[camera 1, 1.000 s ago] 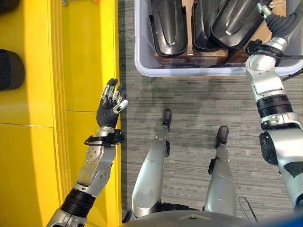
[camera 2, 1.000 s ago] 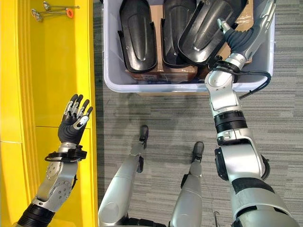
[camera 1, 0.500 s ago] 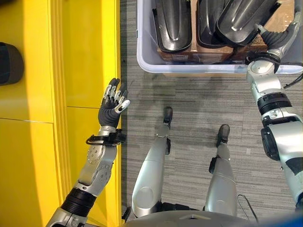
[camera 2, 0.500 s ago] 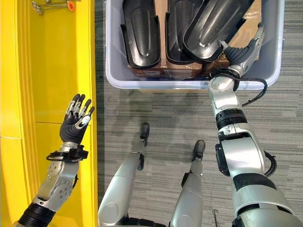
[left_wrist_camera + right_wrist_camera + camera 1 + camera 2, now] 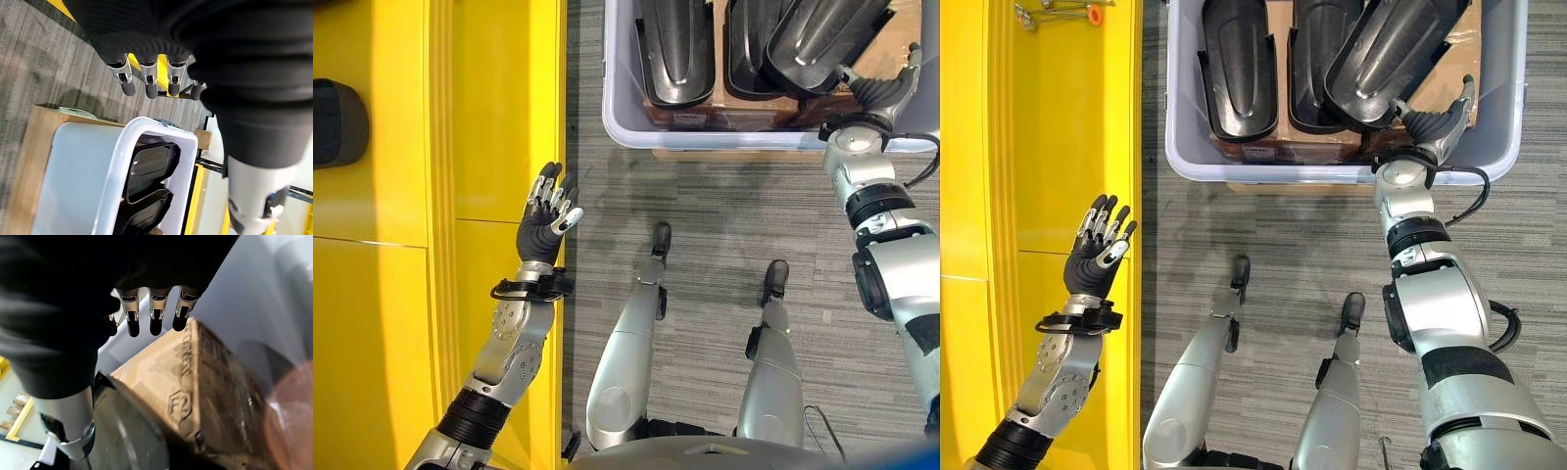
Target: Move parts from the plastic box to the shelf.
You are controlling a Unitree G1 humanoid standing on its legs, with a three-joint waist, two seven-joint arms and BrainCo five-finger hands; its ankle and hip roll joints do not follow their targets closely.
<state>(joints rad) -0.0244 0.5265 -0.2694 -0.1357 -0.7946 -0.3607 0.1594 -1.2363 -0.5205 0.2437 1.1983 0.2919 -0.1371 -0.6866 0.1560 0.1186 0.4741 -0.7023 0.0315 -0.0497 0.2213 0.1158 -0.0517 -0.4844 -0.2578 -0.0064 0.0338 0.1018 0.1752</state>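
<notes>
A pale plastic box point(image 5: 626, 132) stands on the floor ahead and holds three black moulded parts point(image 5: 1239, 69), point(image 5: 1317, 59), point(image 5: 1391, 54). The rightmost part lies tilted across the others. My right hand point(image 5: 1438, 119) is inside the box by its near wall, just beside the lower end of the tilted part point(image 5: 122, 435). Its fingers point(image 5: 156, 320) are straight and open over the cardboard point(image 5: 195, 382). At the edge of the yellow shelf point(image 5: 391, 196) my left hand point(image 5: 546, 220) is raised, open and empty, with its fingers point(image 5: 149, 85) spread.
Another black part point(image 5: 333, 122) lies on the shelf at the far left. Metal tools with an orange piece point(image 5: 1058, 15) lie at the shelf's far end. Grey carpet point(image 5: 724, 215) runs between the shelf and the box.
My right hand has moved down beside the tilted part. The view has shifted a little. The left hand has hardly moved.
</notes>
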